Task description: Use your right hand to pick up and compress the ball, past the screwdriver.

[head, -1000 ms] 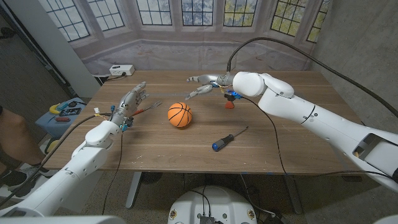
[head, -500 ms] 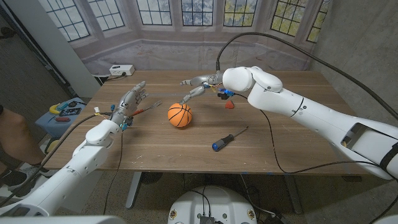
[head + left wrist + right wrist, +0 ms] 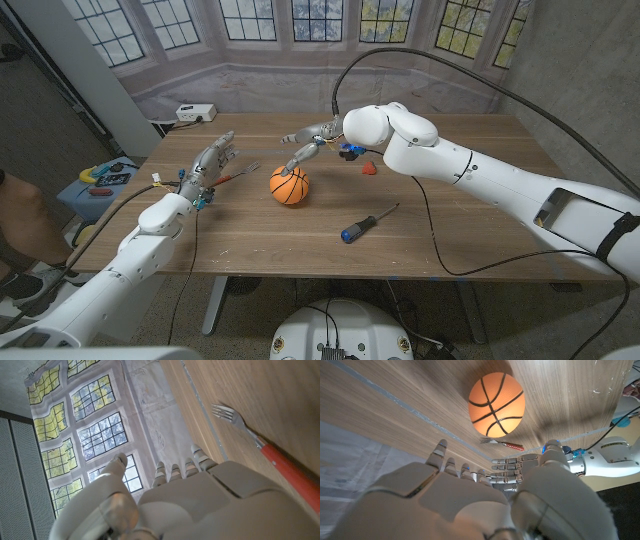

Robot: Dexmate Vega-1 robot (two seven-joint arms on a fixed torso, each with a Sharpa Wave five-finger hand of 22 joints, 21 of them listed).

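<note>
**Right hand spread above the ball, nothing held**

The right hand (image 3: 308, 140) hangs over the far side of the table (image 3: 470, 240), fingers apart and reaching toward the robot's left, gripping nothing. In the right wrist view the same hand (image 3: 470, 495) shows its palm side, with the fingers (image 3: 451, 466) extended and splayed and the ball just beyond their tips. The fingertips are close above the ball but not touching it.

The ball (image 3: 289, 185), a small orange basketball with black seams, sits on the wood near the middle of the table. Being round, it has no long axis and no heading of its own; in the right wrist view its seams (image 3: 496, 404) curve across it.

The screwdriver (image 3: 368, 223) lies nearer the robot than the ball and to its right, well apart from it. Its long axis runs diagonally, blue handle toward the near edge and tip pointing away to the right.

The left hand (image 3: 210, 163) is raised at the table's left side, fingers apart, holding nothing. A red-handled fork (image 3: 237, 175) lies just beside it, tines toward the ball.
</note>
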